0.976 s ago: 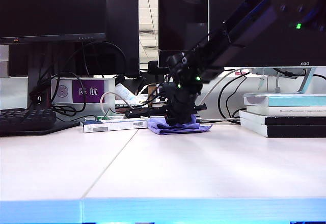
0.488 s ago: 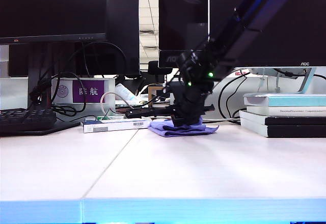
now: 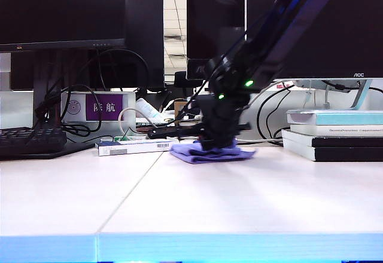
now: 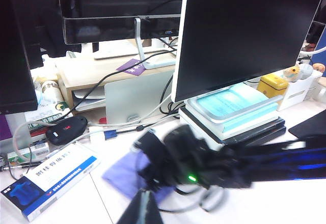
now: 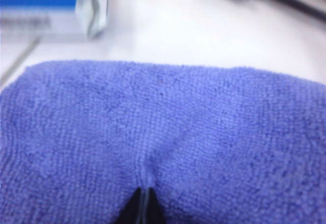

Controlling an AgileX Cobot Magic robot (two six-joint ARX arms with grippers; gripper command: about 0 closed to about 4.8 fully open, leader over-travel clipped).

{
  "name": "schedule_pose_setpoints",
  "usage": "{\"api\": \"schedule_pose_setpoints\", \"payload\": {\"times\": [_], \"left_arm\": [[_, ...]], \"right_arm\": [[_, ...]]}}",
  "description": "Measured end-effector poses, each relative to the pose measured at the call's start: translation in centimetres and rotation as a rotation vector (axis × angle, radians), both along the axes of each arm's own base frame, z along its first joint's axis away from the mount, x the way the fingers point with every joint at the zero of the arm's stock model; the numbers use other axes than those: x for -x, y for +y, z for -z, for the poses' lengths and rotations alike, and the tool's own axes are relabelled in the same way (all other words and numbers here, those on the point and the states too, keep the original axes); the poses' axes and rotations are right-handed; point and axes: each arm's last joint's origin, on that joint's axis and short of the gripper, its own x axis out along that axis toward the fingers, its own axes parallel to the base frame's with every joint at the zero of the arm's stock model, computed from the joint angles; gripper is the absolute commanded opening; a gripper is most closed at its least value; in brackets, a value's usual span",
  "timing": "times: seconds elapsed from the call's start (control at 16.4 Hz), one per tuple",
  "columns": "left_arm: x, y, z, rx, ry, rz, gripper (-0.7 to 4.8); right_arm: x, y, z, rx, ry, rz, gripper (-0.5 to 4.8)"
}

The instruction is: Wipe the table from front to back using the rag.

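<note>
The lavender rag (image 3: 197, 154) lies bunched far back on the pale table (image 3: 239, 203), a little right of its seam. My right gripper (image 3: 216, 145) comes down onto it from the upper right. In the right wrist view the rag (image 5: 163, 81) fills the frame, and the right gripper (image 5: 144, 196) is shut with a fold of cloth pinched at its tips. The left wrist view shows the rag (image 4: 122, 175) under the blurred right arm (image 4: 204, 158). My left gripper (image 4: 145, 208) hovers high above the table, fingers together on nothing. It is out of the exterior view.
A blue and white box (image 3: 134, 147) lies left of the rag. A stack of books (image 3: 332, 134) sits to its right under a monitor (image 3: 323, 30). A keyboard (image 3: 30, 140), cables and a black mouse (image 4: 66, 129) crowd the back edge.
The right gripper has dragged the rag a little toward the front of the table, and the rag has spread flatter. The right arm's upper part has become steeper.
</note>
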Motion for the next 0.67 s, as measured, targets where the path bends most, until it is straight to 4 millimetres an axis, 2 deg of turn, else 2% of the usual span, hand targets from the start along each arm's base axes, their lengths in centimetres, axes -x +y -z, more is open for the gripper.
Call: {"api": "schedule_pose_setpoints", "payload": {"times": [0.37,0.67], "left_arm": [[0.0,0.0,0.1,-0.003,0.006,0.0,-0.04],[0.0,0.0,0.1,-0.003,0.006,0.0,-0.04]], "right_arm": [[5.1,-2.7,-0.3,0.002,0.041,0.01,-0.06],[7.2,-3.2,-0.8,-0.004,0.083,-0.026,-0.06]]}}
